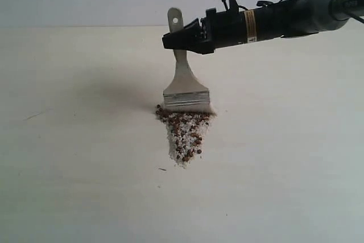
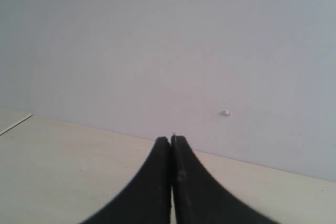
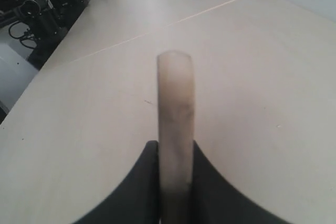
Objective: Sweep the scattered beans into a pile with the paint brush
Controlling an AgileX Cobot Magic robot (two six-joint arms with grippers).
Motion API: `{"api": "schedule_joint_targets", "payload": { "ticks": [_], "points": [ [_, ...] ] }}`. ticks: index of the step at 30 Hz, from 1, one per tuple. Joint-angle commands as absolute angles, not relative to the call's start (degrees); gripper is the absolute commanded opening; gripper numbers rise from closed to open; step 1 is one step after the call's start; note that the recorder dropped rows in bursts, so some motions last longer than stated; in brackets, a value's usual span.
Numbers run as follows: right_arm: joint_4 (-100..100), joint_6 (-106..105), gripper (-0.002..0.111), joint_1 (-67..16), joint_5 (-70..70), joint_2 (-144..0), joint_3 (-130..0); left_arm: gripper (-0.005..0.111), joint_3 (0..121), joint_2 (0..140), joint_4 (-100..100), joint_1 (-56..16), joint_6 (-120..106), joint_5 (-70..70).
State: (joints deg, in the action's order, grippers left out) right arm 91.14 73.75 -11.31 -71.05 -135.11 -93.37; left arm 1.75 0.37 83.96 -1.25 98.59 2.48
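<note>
Paint brush (image 1: 185, 86) upright, handle clamped in right pincer (image 1: 170, 41), bristles touching wide end of tapering pile (image 1: 185, 140) of beans (image 1: 193, 120) on pale worktop (image 1: 74, 186), left pincer (image 2: 171, 148) pressed together, empty

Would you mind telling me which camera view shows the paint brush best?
The exterior view: nearly the whole paint brush shows upright, bristles down at the beans. The right wrist view gives only its blurred handle between the jaws; the left wrist view shows none of it.
</note>
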Motion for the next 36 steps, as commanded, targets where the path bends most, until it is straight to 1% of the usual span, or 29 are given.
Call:
{"api": "schedule_joint_targets", "payload": {
  "ticks": [1, 10, 15, 18, 23, 36],
  "points": [
    [92.85, 71.01, 0.0, -10.85, -69.96, -133.96, -95.99, 0.0, 1.57, 0.0, 83.77, -1.11, 98.91, 2.5],
    [88.94, 71.01, 0.0, -11.25, -69.96, -133.96, -102.05, 0.0, 1.57, 0.0, 83.77, -1.11, 98.91, 2.5],
    [80.52, 72.29, 0.0, -12.21, -69.96, -133.96, -102.15, 0.0, 1.57, 0.0, 83.77, -1.11, 98.91, 2.5],
    [79.21, 72.29, 0.0, -13.5, -69.96, -133.96, -102.15, 0.0, 1.57, 0.0, 83.77, -1.11, 98.91, 2.5],
    [88.62, 68.14, 0.0, -15.89, -69.96, -134.07, -102.15, 0.0, 1.57, 0.0, 83.77, -1.11, 98.91, 2.5],
    [91.17, 69.91, 0.0, -16.0, -69.96, -138.11, -102.15, 0.0, 1.57, 0.0, 83.77, -1.11, 98.91, 2.5]
  ]
}}
